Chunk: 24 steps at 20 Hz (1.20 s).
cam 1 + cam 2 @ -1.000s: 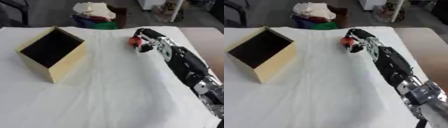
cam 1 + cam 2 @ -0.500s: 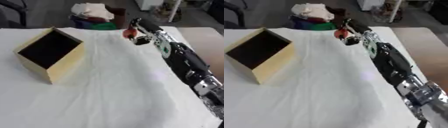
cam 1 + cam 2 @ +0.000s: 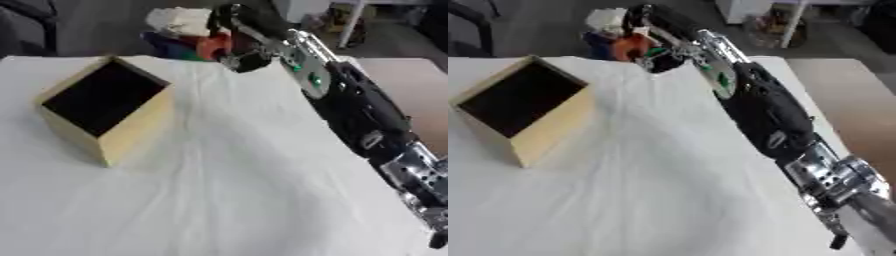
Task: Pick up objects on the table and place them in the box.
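On the left stands the box. It is made of pale wood, it is open at the top, and it is dark inside. It sits a bit turned on the table, with one corner toward the robot. Nothing can be seen inside it. Its open top faces up, so a thing can be dropped in from above.

To the right of the box, high over the far side of the table, is the right hand. The long black arm comes in from the lower right corner and reaches up and across. The fingers are curled around a small red-orange thing, with a bit of green showing beside it in the right eye view. What the thing is cannot be made out. The hand holds it up off the table, well apart from the box and off to its right. It is likely lifted high so it can pass over the box wall and go in from the top. The next move would be to carry it left, over the opening, and let go.

The left hand does not show.

The table is covered with a white cloth with soft wrinkles. On the right, a strip of bare brown tabletop shows. Behind the table the floor is dark, and there is a pile of things in white, blue and green.
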Available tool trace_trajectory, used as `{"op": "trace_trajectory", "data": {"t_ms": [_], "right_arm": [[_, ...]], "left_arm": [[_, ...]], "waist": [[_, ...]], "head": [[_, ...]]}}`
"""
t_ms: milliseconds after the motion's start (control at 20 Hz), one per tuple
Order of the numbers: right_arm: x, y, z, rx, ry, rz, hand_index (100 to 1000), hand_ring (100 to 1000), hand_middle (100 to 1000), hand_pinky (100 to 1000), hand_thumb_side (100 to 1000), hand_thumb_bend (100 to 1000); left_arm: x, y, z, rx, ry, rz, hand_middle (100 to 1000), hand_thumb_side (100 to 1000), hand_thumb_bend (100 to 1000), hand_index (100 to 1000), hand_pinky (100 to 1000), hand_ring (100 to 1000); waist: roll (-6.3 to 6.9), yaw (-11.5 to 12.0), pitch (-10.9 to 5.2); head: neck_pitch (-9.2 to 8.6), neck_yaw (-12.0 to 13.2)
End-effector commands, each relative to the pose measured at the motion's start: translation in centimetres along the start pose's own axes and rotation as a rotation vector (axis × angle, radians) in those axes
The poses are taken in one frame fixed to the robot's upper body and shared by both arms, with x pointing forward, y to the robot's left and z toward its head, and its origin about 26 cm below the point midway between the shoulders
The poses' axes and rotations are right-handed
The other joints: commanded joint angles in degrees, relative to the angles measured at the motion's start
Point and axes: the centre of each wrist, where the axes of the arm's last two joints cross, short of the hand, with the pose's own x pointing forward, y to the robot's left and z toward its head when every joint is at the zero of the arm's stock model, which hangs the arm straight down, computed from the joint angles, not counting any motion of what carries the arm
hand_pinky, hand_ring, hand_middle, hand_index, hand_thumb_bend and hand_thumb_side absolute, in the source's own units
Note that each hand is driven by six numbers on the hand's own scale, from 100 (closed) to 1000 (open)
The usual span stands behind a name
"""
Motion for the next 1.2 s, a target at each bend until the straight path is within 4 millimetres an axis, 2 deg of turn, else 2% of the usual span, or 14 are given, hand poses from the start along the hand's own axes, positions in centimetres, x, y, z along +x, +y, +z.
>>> {"op": "trace_trajectory", "data": {"t_ms": [50, 400, 700, 750, 800, 850, 900, 950, 1000, 1100, 1200], "right_arm": [[0.9, -1.4, -1.2, 0.029, -0.079, 0.007, 345, 856, 699, 816, 115, 100], [0.3, 0.5, -1.6, 0.121, -0.041, -0.014, 352, 856, 701, 824, 147, 100], [-0.5, 2.1, -1.4, 0.088, 0.100, 0.011, 357, 848, 705, 821, 146, 100], [-0.6, 2.4, -1.5, 0.078, 0.127, 0.027, 390, 849, 711, 822, 146, 100], [-0.7, 2.6, -1.4, 0.065, 0.154, 0.044, 467, 852, 726, 822, 140, 100], [-0.7, 2.8, -1.1, 0.046, 0.176, 0.064, 588, 855, 742, 825, 138, 100], [-0.8, 2.9, -0.9, 0.028, 0.191, 0.083, 765, 860, 771, 828, 132, 100], [-0.8, 2.8, -0.6, 0.002, 0.205, 0.105, 863, 861, 788, 828, 125, 100], [-0.8, 2.7, -0.4, -0.023, 0.221, 0.128, 919, 867, 804, 831, 133, 100], [-0.7, 2.6, 0.0, -0.069, 0.254, 0.167, 970, 864, 809, 827, 117, 100], [-0.7, 2.4, 0.3, -0.111, 0.288, 0.205, 973, 852, 800, 816, 253, 100]], "left_arm": [[0.7, -0.4, -0.7, -0.023, -0.047, 0.012, 635, 676, 100, 891, 746, 631], [1.0, -0.8, -1.2, -0.046, -0.080, 0.026, 635, 673, 100, 891, 746, 631], [1.1, -1.1, -1.4, -0.050, -0.091, 0.032, 635, 673, 100, 892, 746, 630], [1.1, -1.1, -1.5, -0.052, -0.092, 0.033, 635, 673, 100, 892, 746, 630], [1.1, -1.2, -1.5, -0.052, -0.093, 0.033, 635, 673, 100, 892, 746, 630], [1.2, -1.2, -1.5, -0.053, -0.093, 0.034, 635, 672, 100, 892, 746, 630], [1.2, -1.2, -1.5, -0.054, -0.092, 0.034, 635, 673, 100, 892, 746, 630], [1.2, -1.2, -1.5, -0.055, -0.093, 0.034, 635, 673, 100, 892, 746, 630], [1.2, -1.3, -1.5, -0.057, -0.093, 0.036, 635, 673, 100, 892, 746, 630], [1.2, -1.2, -1.5, -0.059, -0.093, 0.035, 635, 673, 100, 892, 746, 630], [1.2, -1.2, -1.5, -0.061, -0.092, 0.034, 635, 673, 100, 892, 746, 630]], "waist": [[-0.29, 0.79, -1.42], [-2.53, 4.33, -1.45], [-3.70, 5.25, -0.69], [-3.82, 5.40, -0.61], [-3.91, 5.51, -0.56], [-3.97, 5.58, -0.53], [-4.00, 5.60, -0.50], [-4.00, 5.55, -0.49], [-3.99, 5.48, -0.49], [-3.94, 5.28, -0.52], [-3.84, 5.10, -0.60]], "head": [[-0.12, -0.78], [-1.47, -2.43], [-1.51, -2.89], [-1.43, -2.91], [-1.38, -2.90], [-1.36, -2.88], [-1.37, -2.88], [-1.38, -2.86], [-1.37, -2.84], [-1.31, -2.83], [-1.30, -2.79]]}}
